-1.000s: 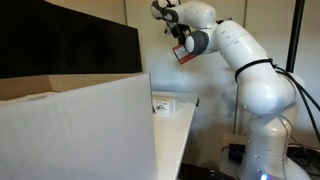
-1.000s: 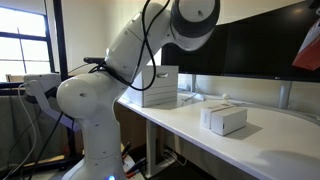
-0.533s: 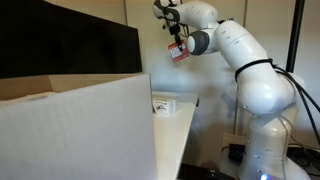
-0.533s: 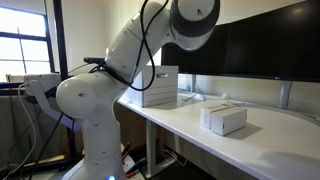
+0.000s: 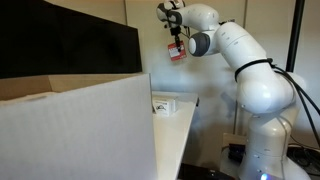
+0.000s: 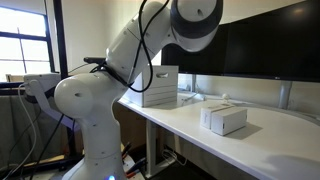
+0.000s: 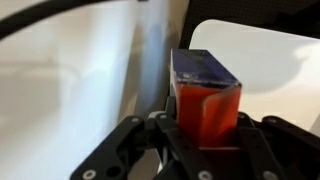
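The small red box point(image 5: 178, 56) with the dark blue top is up in the air, high above the white table point(image 5: 181, 128) and well apart from everything on it. From where I stand, the picking-up part looks done and the setting-down part is not: the box rests on nothing but the fingers. The gripper point(image 5: 177, 49) is clenched on it. In the wrist view the red box point(image 7: 205, 95) sits upright between the two fingers point(image 7: 157, 128), which press its two sides, so the gripper point(image 7: 205, 128) has a firm hold and touches nothing else. Far below it, a white carton point(image 5: 163, 103) lies on the table near the edge, and a big white cardboard box point(image 5: 75, 130) fills the foreground with a dark monitor point(image 5: 70, 45) behind it. Whether the red box hangs right over the carton, I cannot tell.
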Robot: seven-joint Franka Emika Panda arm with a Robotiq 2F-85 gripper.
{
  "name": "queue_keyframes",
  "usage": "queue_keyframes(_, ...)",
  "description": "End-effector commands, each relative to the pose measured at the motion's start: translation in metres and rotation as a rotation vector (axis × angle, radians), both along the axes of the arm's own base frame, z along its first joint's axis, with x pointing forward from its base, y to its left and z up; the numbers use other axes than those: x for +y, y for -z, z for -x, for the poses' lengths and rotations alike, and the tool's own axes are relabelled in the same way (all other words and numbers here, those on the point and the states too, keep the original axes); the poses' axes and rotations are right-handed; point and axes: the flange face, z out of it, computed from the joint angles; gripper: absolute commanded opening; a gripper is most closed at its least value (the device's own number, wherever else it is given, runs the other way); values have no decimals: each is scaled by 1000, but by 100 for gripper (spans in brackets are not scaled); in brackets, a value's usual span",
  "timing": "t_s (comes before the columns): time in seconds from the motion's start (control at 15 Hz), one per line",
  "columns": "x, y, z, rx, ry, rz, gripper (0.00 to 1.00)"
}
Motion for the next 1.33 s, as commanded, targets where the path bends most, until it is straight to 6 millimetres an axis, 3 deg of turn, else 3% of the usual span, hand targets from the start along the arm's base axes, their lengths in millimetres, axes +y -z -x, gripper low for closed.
queue_keyframes(0.0, -13, 15, -2, -18, 12, -23, 14)
queue_keyframes(0.6, -10, 57, -19, 65, -49, -109, 14)
queue_keyframes(1.27, -11, 116, -35, 196, -93, -191, 14)
